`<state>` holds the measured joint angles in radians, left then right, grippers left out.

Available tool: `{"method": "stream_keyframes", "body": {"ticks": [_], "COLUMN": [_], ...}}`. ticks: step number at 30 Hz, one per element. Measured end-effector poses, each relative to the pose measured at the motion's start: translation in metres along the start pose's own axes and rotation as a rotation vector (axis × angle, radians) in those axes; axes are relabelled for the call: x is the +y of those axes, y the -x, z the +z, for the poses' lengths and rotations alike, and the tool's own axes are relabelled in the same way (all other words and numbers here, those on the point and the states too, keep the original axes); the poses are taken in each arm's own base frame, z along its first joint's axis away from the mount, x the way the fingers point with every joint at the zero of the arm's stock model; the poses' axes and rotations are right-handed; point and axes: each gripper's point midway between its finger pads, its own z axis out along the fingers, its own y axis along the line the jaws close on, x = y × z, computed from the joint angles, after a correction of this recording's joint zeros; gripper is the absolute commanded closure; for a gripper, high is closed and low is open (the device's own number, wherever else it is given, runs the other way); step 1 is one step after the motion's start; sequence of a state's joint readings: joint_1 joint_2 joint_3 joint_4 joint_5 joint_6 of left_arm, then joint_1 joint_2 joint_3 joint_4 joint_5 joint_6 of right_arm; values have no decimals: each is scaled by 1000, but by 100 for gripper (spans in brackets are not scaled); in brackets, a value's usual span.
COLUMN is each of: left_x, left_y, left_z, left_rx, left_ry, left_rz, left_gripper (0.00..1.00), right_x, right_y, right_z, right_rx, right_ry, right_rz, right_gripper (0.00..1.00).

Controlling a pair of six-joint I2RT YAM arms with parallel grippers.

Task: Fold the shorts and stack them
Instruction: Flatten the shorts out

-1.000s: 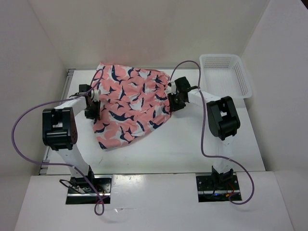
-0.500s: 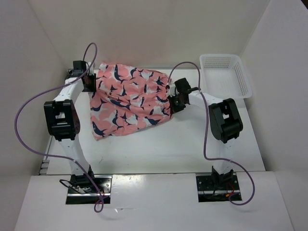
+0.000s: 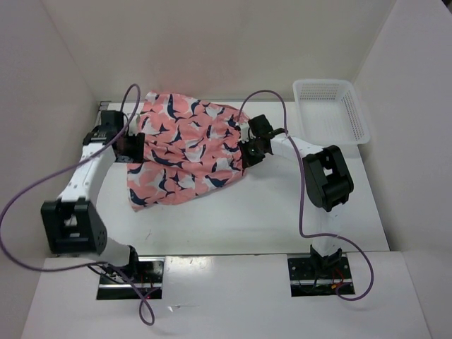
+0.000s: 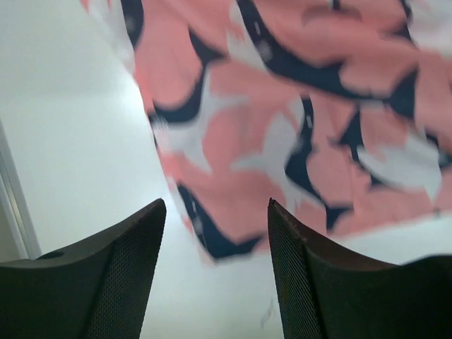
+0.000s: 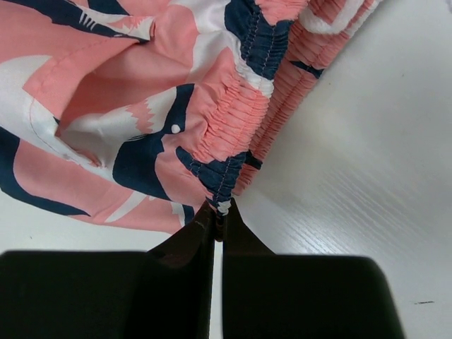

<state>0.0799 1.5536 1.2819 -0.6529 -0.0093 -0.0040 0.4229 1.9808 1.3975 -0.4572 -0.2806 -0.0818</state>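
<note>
Across the far middle of the white worktop [image 3: 268,212] the shorts [image 3: 187,148] lie spread out. At their elastic waistband the right fingers [image 5: 180,272] are pinched tight on the fabric. By the opposite edge the left fingers [image 4: 116,282] stand wide apart, holding nothing.

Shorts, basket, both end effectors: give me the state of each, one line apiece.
shorts: lying rumpled on the table, waistband pinched at one edge.
left end effector: open, holding nothing, above the shorts' left edge.
right end effector: shut on the shorts' elastic waistband.
basket: upright at the table's far right corner, nothing visible inside.
</note>
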Motion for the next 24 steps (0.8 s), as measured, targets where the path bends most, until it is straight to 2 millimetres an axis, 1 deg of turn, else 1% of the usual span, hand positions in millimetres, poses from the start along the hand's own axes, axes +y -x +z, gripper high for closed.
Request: {"method": "stream_keyframes", "body": {"ticks": [3,5,6,7,9,12,14,16,18,24], "left_x": [-10,-16,-17,-18,-20,-20,-17,-16,-18,-22], "left_y": [-34,-62,-77,-92,-115,-145,-161,-170,-175,-172], "left_z": [-46,-63,-67,-68,-63,-48,-41,-36,-33,-25], "left_rx": [-18,-19,-11,2,34,105,145,160,163,132], "left_ry": [-14,-12,-2,7,24,45,60,67,67,72], "left_rz": [15,35,48,61,89,121,127,133,147,172], "left_gripper": [33,32,30,29,29,27,27,27,27,27], "right_x": [-2,-3,-4,-5,-6,-8,-8,-7,-6,-3], "right_y": [0,0,1,1,2,3,5,7,7,10], "right_z": [0,0,0,-1,-1,-2,-4,-9,-15,-26], "right_rx": [1,0,-1,-1,-3,-5,-12,-22,-32,-53], "right_ry": [-7,-13,-16,-21,-28,-38,-41,-43,-44,-46], "right_rz": [-12,-20,-24,-27,-35,-45,-51,-54,-58,-73], "right_gripper": [100,100,100,100,100,100,100,100,100,100]}}
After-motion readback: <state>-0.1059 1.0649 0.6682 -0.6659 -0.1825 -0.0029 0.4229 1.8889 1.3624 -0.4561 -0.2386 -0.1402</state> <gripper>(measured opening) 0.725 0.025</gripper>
